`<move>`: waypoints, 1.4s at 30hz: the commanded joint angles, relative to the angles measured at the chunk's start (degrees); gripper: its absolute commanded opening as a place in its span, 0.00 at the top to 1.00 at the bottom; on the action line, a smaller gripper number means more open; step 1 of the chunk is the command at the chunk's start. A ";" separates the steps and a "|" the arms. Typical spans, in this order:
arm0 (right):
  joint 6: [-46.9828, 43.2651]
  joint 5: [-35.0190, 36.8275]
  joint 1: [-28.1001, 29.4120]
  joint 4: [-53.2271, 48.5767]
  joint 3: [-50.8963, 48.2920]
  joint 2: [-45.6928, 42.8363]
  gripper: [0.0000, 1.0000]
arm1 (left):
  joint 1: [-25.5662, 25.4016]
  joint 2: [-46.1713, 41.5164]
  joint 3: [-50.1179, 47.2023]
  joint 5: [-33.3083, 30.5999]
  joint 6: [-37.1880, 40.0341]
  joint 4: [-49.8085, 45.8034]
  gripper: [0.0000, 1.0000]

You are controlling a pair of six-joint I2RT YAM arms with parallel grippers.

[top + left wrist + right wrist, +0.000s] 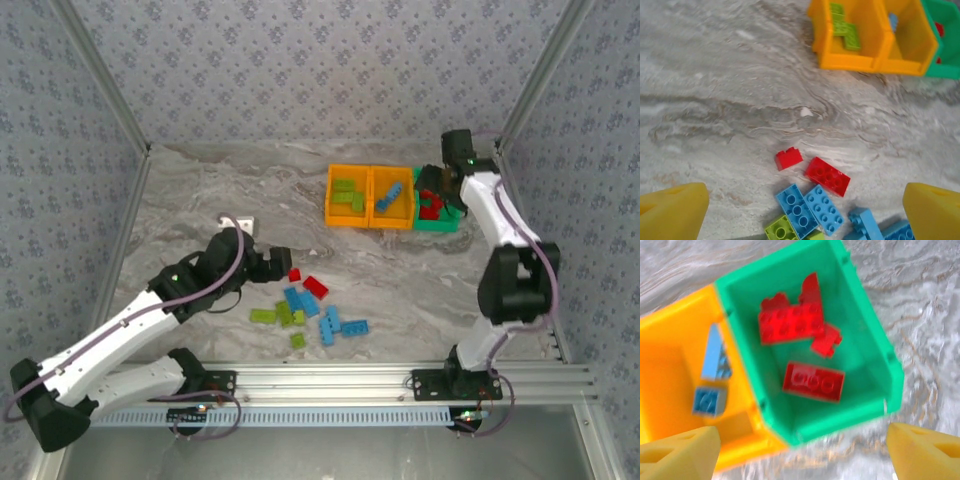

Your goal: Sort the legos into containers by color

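Loose legos lie at the near centre of the table: a small red brick (294,274), a red oblong (315,287), blue bricks (330,325) and lime green ones (264,315). My left gripper (278,265) hovers open just left of them. In its wrist view the red oblong (827,176) and blue bricks (796,210) lie between the yellow fingers (672,210). My right gripper (440,185) hangs open over the green container (437,226). Its wrist view shows several red bricks (813,382) lying inside the green container (840,422).
Two orange containers stand left of the green one: the left (346,224) holds green bricks, the middle (392,226) blue ones (715,352). A small white object (245,222) lies behind the left arm. Patterned walls close in the table on three sides.
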 commanded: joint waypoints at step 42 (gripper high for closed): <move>16.02 6.57 41.91 -12.49 -22.21 -32.80 0.00 | 3.41 38.63 8.73 15.64 -2.63 14.27 0.77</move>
